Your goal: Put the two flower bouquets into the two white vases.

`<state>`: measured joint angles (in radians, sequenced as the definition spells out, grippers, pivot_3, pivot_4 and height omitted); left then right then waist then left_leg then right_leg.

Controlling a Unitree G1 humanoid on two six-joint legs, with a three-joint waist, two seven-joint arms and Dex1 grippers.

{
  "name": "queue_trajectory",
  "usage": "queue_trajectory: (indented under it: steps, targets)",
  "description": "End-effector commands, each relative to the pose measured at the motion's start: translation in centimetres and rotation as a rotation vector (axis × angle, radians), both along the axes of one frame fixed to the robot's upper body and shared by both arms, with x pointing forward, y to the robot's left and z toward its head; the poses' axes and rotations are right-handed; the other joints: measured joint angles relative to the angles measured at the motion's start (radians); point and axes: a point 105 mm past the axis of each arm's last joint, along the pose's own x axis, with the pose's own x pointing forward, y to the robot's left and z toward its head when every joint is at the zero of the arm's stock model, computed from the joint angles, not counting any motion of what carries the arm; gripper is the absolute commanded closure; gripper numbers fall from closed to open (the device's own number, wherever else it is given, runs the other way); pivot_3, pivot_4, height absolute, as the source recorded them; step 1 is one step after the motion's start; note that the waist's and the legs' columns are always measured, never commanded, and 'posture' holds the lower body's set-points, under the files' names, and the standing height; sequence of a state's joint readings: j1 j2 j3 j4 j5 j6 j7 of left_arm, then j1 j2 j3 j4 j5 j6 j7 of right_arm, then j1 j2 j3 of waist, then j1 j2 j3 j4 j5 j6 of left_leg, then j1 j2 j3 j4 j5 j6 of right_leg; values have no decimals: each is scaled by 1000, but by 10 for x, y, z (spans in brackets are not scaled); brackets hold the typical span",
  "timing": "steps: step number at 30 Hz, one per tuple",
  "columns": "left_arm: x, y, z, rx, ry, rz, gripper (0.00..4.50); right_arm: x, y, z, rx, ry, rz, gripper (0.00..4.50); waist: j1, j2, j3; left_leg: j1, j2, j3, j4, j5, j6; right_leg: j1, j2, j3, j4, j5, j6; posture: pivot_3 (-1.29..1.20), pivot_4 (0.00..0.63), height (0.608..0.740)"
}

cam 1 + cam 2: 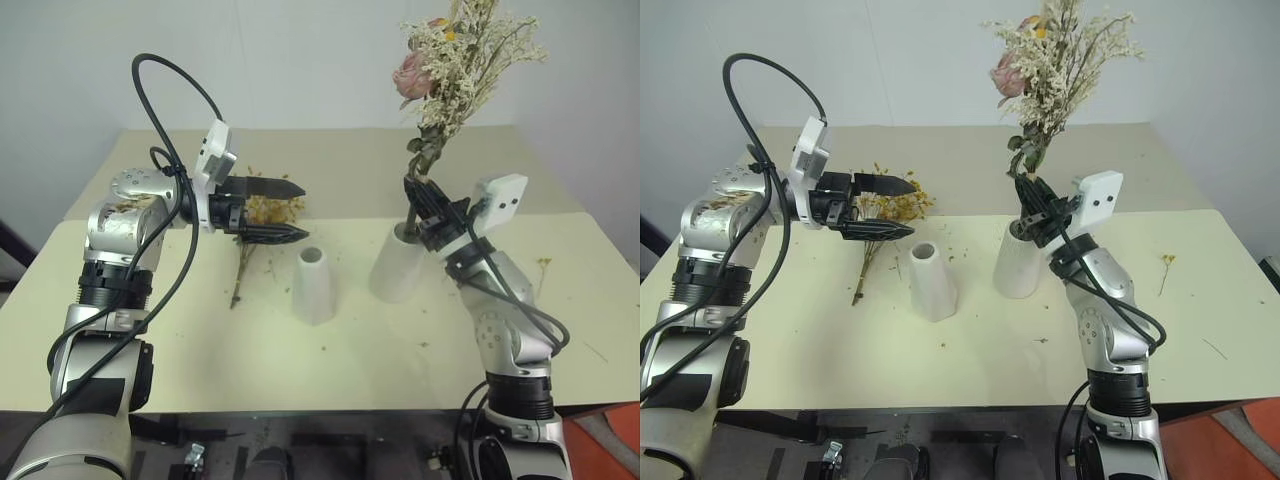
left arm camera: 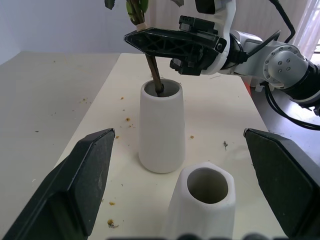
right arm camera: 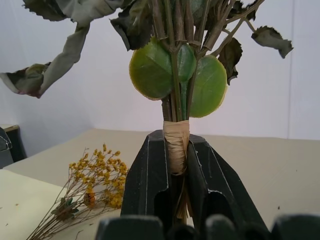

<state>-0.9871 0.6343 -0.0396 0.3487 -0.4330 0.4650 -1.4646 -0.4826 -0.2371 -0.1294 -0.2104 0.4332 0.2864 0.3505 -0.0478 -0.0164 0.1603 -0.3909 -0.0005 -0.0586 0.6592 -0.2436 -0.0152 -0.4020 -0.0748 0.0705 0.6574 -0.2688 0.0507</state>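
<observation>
We find the right gripper clamped shut on the white bouquet, holding it at the tape-bound part of its stems, just below the green leaves. The bouquet stands nearly upright, leaning a little toward the robot's right at its top, with the pink bloom on its left side. In the left wrist view the stem ends reach down into the mouth of the round vase; we cannot tell whether they touch its bottom. The gripper sits directly above that mouth.

The round vase stands upright on the table, to the right of centre. The narrow vase stands upright just beside it, toward the robot's left, apart from it, and its mouth is empty.

The left gripper has its fingers spread wide and holds nothing. It hangs above the table, pointing toward the robot's right, level with the vases' tops, and touches nothing that we can see.

The yellow bouquet lies flat on the table behind and below the left gripper, its flower heads toward the far side and its thin stems running toward the near edge, left of the narrow vase. It is well apart from the round vase.

A small loose sprig lies on the table toward the right edge. Scattered dried crumbs lie on the surface around the vases.
</observation>
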Motion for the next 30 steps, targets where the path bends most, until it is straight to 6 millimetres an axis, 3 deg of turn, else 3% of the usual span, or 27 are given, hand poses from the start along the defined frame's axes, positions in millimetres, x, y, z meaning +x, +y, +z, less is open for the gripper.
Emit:
queue_trajectory:
  steps: [1, 7, 19, 30]
  targets:
    - [-3, 0, 12, -1, -46, -5, 0, -11, 1, 15, 6, -90, -2, 4284, 0, 0, 0, 0, 0, 0, 0, 0, 0, 0, 0, 0, 0, 0, 0, 0, 150, 740]
    - [-2, 0, 12, 0, -47, -5, 0, -14, 0, 11, 6, -87, -9, 4284, -1, 0, 0, 0, 0, 0, 0, 0, 0, 0, 0, 0, 0, 0, 0, 0, 150, 740]
    - [-2, -1, 13, 1, -51, -10, 0, -31, -1, 9, -3, -100, -8, 177, 0, 0, 0, 0, 0, 0, 0, 0, 0, 0, 0, 0, 0, 0, 0, 0, 150, 740]
    - [-2, -1, 13, -1, -53, -7, 0, -48, -9, -3, -44, -60, 16, 41, 2, 0, 0, 0, 0, 0, 0, 0, 0, 0, 0, 0, -1, 0, 0, 0, 150, 740]
